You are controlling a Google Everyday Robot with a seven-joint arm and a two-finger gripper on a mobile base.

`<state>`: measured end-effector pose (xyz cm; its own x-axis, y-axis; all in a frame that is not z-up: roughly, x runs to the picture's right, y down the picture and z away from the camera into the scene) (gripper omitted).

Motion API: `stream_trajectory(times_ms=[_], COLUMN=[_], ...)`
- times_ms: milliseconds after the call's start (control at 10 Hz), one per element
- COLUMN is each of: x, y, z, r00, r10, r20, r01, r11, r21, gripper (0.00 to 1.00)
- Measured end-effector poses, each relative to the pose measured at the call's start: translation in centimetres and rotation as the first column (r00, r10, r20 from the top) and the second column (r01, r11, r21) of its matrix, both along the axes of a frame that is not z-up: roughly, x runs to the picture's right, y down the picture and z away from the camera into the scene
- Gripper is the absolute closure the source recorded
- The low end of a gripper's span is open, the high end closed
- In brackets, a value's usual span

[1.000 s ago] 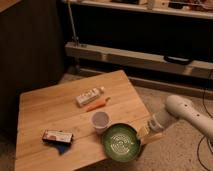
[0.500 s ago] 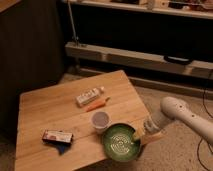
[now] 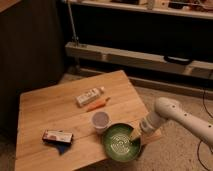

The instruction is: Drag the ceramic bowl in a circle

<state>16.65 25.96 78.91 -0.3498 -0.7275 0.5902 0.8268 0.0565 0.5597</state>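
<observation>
Presently: the ceramic bowl [image 3: 120,143] sits at the near right corner of the tabletop [image 3: 45,112], its far right rim close to the edge. Green glaze and pale inner rings are visible, and it is upright.

End effector [image 3: 136,134]: at the bowl's right rim, reaching in from the right on the white arm [image 3: 172,114]. It appears to touch or overlap the rim. Cannot tell whether it is wide, narrow or clamped on the rim.

Progress (judgement): contact stage only. Nothing shows how much of the circle, if any, has been traced. I take the full circular drag as left to do, along with a confirmed hold on the rim.

Neighbours: small whitish cup [image 3: 101,120] just beside the bowl on its far left, so a leftward arc could nudge it. Pale bottle [image 3: 89,96] and orange stick-like item [image 3: 98,105] lie farther back. Flat packet [image 3: 57,136] with a blue piece [image 3: 62,148] under it lies to the left, well apart from the bowl.

Writing: the bottle and the packet carry printed faces, but no brand or text is legible. None on the bowl, cup or arm.
</observation>
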Motion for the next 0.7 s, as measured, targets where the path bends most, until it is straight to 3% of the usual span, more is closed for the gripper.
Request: stream_trajectory(times_ms=[300, 500, 700], x=[-1.4, -2.7, -3.2], y=[-1.8, -3.4, -5.1], z=[-1.2, -0.7, 1.1], r00=[1.0, 0.998, 0.996], r10=[-0.023, -0.045, -0.049], r20=[-0.009, -0.036, -0.071], r01=[0.024, 0.048, 0.057], r11=[0.9982, 0.9949, 0.992], r21=[0.055, 0.089, 0.112], gripper=[1.0, 1.0, 1.0])
